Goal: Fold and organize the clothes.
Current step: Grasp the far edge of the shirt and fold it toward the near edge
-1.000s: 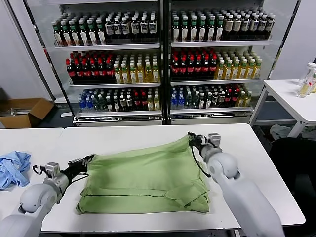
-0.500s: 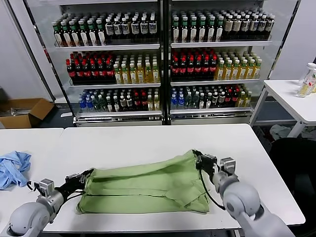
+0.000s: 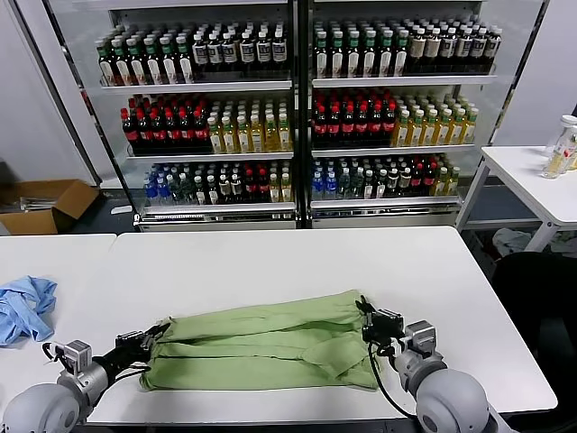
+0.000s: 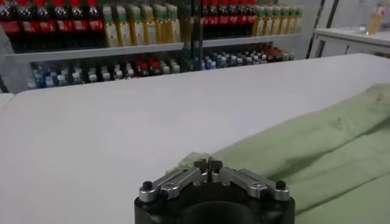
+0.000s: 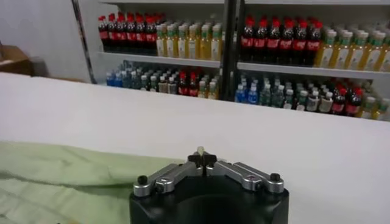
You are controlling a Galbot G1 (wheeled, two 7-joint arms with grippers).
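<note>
- Polo shirt [image 3: 261,347]: lies folded lengthwise as a flat green band on the white table [image 3: 270,257], near its front edge.
- Left tool [image 3: 149,336]: clamped tight on the shirt's left end.
- Right tool [image 3: 371,323]: clamped tight on the shirt's right end.
- Blue cloth [image 3: 22,307]: at the table's left edge, well apart.

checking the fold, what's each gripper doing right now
left gripper: shut on the shirt, at its left edge.
right gripper: shut on the shirt, at its right edge.
</note>
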